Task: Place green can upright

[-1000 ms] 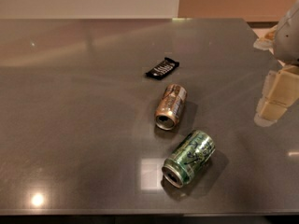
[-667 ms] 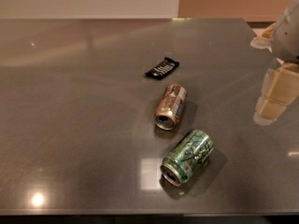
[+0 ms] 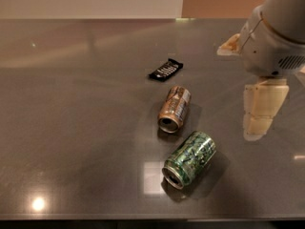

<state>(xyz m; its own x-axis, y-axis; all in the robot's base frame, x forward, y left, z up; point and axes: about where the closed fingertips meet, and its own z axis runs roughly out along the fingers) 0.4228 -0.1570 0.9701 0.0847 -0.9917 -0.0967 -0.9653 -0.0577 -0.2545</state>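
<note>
The green can lies on its side on the dark grey table, near the front edge. Its open silver top faces the front left. My gripper hangs above the table at the right, to the upper right of the green can and well apart from it. Its two pale fingers stand apart, one finger low and the other at the upper left, with nothing between them.
A gold-brown can lies on its side just behind the green can. A small black wrapped bar lies further back. The table's front edge runs along the bottom of the view.
My gripper has moved left and a little lower, further into view and closer to the cans. The green can has shifted slightly to the back left; the gold-brown can and the bar have not moved.
</note>
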